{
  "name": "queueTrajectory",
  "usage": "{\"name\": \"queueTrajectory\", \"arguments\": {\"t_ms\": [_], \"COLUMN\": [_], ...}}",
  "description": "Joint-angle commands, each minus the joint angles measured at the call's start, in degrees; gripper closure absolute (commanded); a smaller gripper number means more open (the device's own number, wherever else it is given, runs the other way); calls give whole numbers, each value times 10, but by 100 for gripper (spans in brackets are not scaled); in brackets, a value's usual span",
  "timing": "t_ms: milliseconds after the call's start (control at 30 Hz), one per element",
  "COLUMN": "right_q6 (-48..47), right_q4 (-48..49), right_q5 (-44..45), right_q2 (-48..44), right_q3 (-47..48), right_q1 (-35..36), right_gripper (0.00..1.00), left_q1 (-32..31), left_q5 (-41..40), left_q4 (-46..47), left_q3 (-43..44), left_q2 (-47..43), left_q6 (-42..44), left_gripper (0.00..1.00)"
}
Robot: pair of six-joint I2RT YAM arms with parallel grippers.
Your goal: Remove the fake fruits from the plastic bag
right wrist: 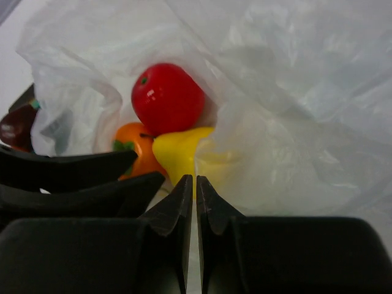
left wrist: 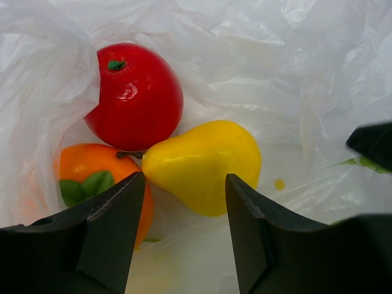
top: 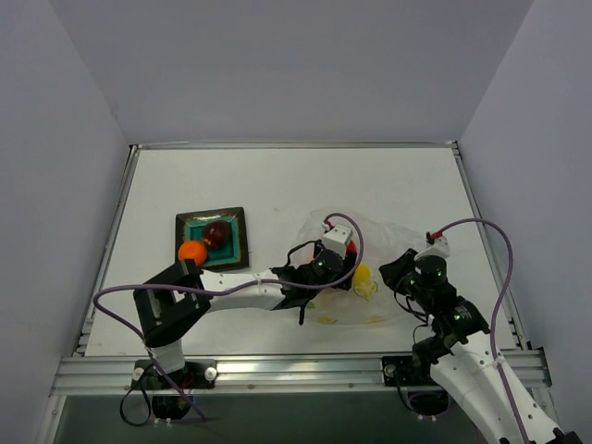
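Left arm: reaches from its base at the near left, stretched low across the white table (top: 277, 180) toward the right, wrist at the bag's left side.
Right arm: bent upward from the near-right base, wrist at the bag's right edge.
Bag position: the large clear crinkly plastic bag with lemon-slice print (top: 384, 242) lies crumpled on the table, right of centre, between the two wrists.
Bag direction: it spreads mostly left to right; both wrist cameras look in through its opening.
Inside the bag: a glossy red apple (left wrist: 135, 95), a yellow pear (left wrist: 205, 162) and an orange fruit with green leaves (left wrist: 86, 168), all touching; the pear's narrow stem end points toward the orange fruit.
Left gripper (left wrist: 184, 199): about half open, holding nothing, fingers either side of the pear's near edge.
Right gripper (right wrist: 194, 187): jaws pressed together at the plastic; whether film is pinched cannot be told.
Plate: a teal square plate with dark rim (top: 239, 231), left of the bag, carries a dark red fruit (top: 216, 232); a plain orange ball (top: 192, 252) sits at its near-left corner.
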Motion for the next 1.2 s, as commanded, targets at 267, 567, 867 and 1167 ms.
{"name": "queueTrajectory", "arguments": {"t_ms": [267, 567, 867, 1167], "right_q6": [116, 213, 238, 281], "right_q4": [-8, -76, -1, 41], "right_q5": [8, 131, 175, 255], "right_q2": [-26, -57, 41, 115], "right_q3": [-84, -113, -113, -105], "right_q1": [90, 172, 246, 350], "right_gripper": [86, 83, 75, 72], "left_q1": [32, 36, 35, 43], "left_q5": [77, 139, 129, 135], "left_q4": [-7, -12, -58, 0], "left_q3": [29, 45, 53, 65], "left_q2": [12, 38, 44, 96], "left_q6": [-31, -62, -80, -101], "left_gripper": [21, 13, 13, 22]}}
